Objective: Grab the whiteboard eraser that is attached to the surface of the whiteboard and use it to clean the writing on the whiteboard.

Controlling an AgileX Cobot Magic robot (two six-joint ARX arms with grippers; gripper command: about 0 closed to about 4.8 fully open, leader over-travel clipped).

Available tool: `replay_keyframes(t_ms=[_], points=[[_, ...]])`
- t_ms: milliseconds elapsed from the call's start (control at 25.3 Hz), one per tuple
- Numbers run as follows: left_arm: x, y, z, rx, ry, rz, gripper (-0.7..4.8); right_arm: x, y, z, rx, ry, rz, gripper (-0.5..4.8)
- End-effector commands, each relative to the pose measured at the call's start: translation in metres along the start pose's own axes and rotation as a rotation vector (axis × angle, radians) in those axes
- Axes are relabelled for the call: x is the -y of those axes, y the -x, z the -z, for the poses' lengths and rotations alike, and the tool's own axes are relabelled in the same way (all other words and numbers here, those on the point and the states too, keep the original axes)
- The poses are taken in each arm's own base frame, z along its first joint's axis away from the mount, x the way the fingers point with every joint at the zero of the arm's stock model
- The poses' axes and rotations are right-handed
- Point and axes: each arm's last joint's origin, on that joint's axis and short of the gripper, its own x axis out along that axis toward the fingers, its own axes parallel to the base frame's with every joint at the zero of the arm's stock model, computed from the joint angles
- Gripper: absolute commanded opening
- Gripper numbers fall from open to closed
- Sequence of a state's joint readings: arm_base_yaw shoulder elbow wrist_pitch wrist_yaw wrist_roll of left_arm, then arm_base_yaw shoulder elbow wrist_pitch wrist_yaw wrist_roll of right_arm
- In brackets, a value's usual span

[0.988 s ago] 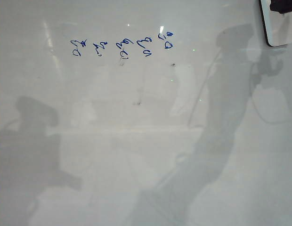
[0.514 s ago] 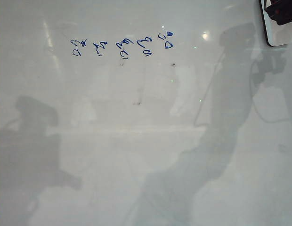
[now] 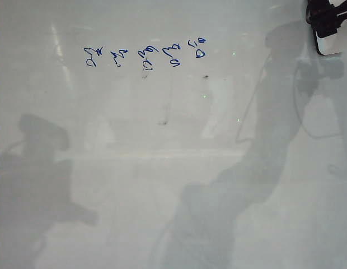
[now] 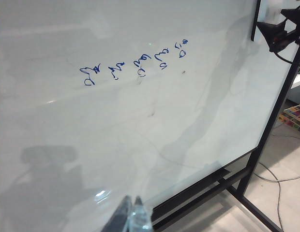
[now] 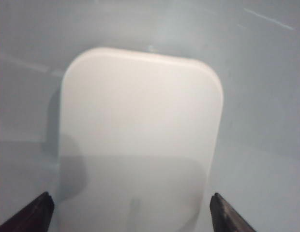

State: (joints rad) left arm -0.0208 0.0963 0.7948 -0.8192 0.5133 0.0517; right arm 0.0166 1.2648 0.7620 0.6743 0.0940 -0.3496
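The whiteboard (image 3: 162,185) fills the exterior view. Blue writing (image 3: 145,53) runs in a short row across its upper middle and shows again in the left wrist view (image 4: 135,67). The white whiteboard eraser (image 3: 333,43) sticks to the board at the top right corner, with my black right gripper (image 3: 329,18) over its upper part. In the right wrist view the eraser (image 5: 140,130) looms large and my right gripper (image 5: 130,212) is open, one fingertip (image 5: 41,210) on each side of it. Low on the board, far from the writing, my left gripper (image 4: 131,212) is shut and empty.
Small dark scuffs (image 3: 162,122) mark the board below the writing. The board's black stand (image 4: 266,125) runs down its right edge, with a cable (image 4: 280,179) on the floor and coloured items (image 4: 297,116) beyond. Arm shadows fall across the board.
My right gripper has come further into the exterior view's top right corner, over the eraser, and its shadow has shifted. The left arm has not moved.
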Motion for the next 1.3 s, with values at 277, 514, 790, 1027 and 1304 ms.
replay_keyframes(t_ms=[277, 514, 790, 1027, 1304], points=[[0.000, 0.000, -0.001, 0.010, -0.005, 0.004, -0.02, 0.001, -0.009, -0.006, 0.010, -0.003, 0.003, 3.53], [0.000, 0.000, -0.001, 0.010, -0.006, 0.004, -0.02, -0.001, -0.009, -0.001, -0.040, 0.002, -0.017, 2.64], [0.000, 0.000, -0.001, 0.010, -0.005, 0.004, -0.02, -0.004, 0.005, -0.021, -0.011, 0.004, -0.055, 2.02], [0.000, 0.000, -0.001, 0.010, -0.006, 0.004, -0.02, -0.030, 0.032, -0.051, 0.027, 0.001, -0.199, 1.77], [0.000, 0.000, -0.001, 0.010, -0.006, 0.003, -0.02, -0.091, 0.054, -0.076, 0.070, 0.155, -0.301, 1.78]])
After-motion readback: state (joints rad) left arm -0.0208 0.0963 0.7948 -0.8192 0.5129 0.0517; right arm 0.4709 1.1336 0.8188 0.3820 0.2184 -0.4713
